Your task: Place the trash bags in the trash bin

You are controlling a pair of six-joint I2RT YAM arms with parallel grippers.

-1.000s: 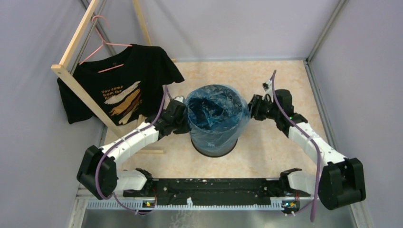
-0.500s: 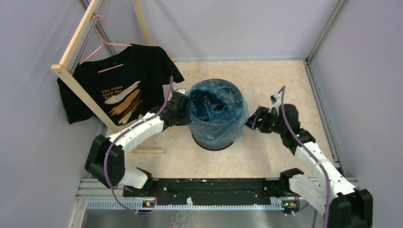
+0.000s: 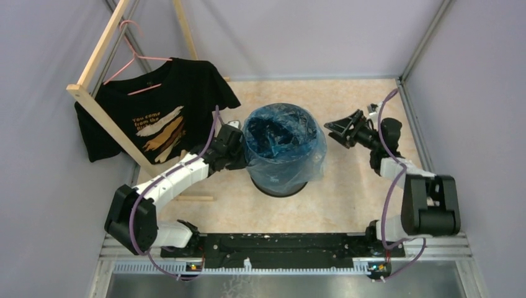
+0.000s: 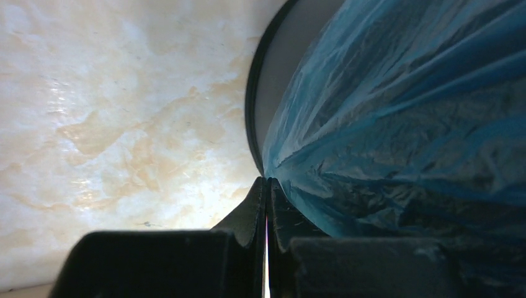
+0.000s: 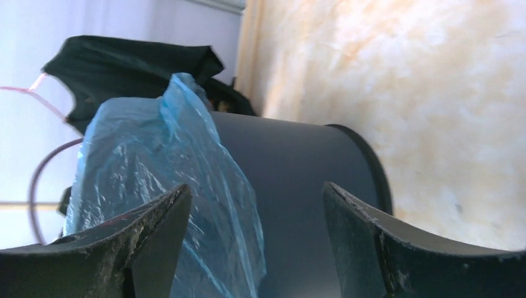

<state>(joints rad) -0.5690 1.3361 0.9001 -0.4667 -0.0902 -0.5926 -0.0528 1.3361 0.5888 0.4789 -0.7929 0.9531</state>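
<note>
The left gripper (image 4: 266, 186) is holding its fingers together at the left wall of the trash bin (image 3: 279, 183), at the hem of the trash bag (image 3: 282, 139); film is possibly caught between them. The light-blue bag is lining the bin, its rim draping outside. The right gripper (image 3: 334, 131) is hovering beside the bin, fingers spread, empty. Beyond, a black T-shirt (image 3: 161, 105) is hanging on a pink hanger (image 3: 133, 59).

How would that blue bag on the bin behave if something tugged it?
Probably floppy: the blue bag hangs in crinkled folds over the bin. Likely very light, since a loose corner stands up unsupported. It might slide off under a tug, as nothing visibly ties it down.
</note>
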